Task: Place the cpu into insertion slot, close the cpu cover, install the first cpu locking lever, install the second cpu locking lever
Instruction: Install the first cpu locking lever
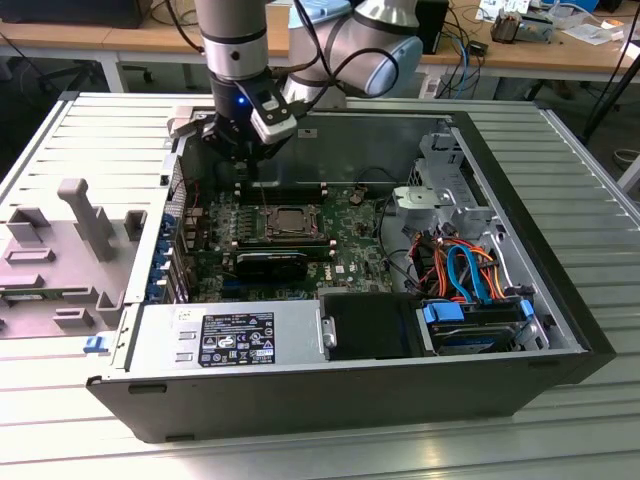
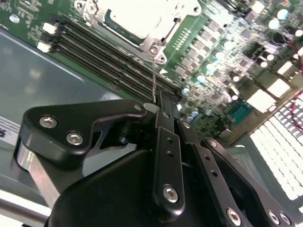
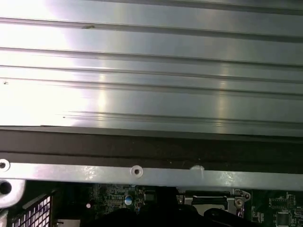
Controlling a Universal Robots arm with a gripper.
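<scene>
Clenched together and holding nothing, the gripper (image 2: 166, 101) hovers above the cpu cover (image 1: 291, 222), positioned for the lever.

The exterior view looks down from high in front of the open computer case (image 1: 330, 400), taking in the whole green board (image 1: 300, 235) and the arm behind it. The second wrist view peers close along the gripper (image 2: 166, 101) down at that same board (image 2: 222, 56). The first wrist view faces the ribbed metal table (image 3: 151, 71) past the case wall (image 3: 151, 176), sharing a sliver of board.
</scene>
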